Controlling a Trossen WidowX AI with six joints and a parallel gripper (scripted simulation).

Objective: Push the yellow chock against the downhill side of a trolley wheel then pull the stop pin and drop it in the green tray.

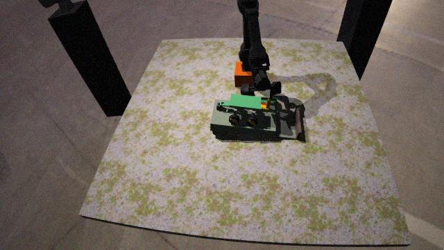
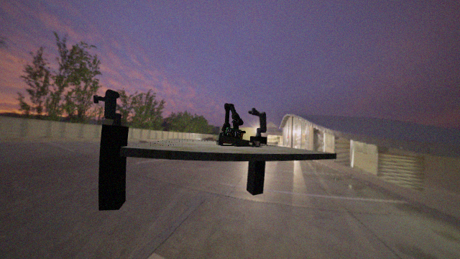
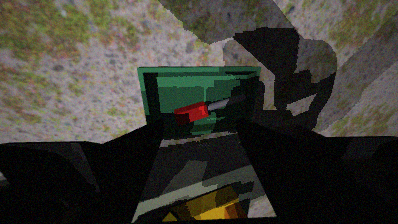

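My gripper (image 1: pixel 261 91) (image 3: pixel 200 123) is open and hangs just above the green tray (image 1: pixel 243 101) (image 3: pixel 160 82). The red-headed stop pin (image 3: pixel 192 112) (image 1: pixel 264 103) lies loose in the tray, clear of both fingers, with its grey shaft pointing right. The trolley (image 1: pixel 243 119) sits on the grey ramp (image 1: pixel 218 122) (image 3: pixel 200 165), two of its dark wheels facing the camera. A bit of the yellow chock (image 3: pixel 210 207) shows at the bottom of the wrist view; its contact with a wheel is hidden. In the exterior view the arm (image 2: pixel 231 124) is small and dark.
An orange block (image 1: pixel 241 78) stands behind the tray, beside the arm. A dark flap (image 1: pixel 298 121) lies at the ramp's right end. Black posts (image 1: pixel 90 59) (image 1: pixel 362 31) stand at the table's (image 1: pixel 222 194) far corners.
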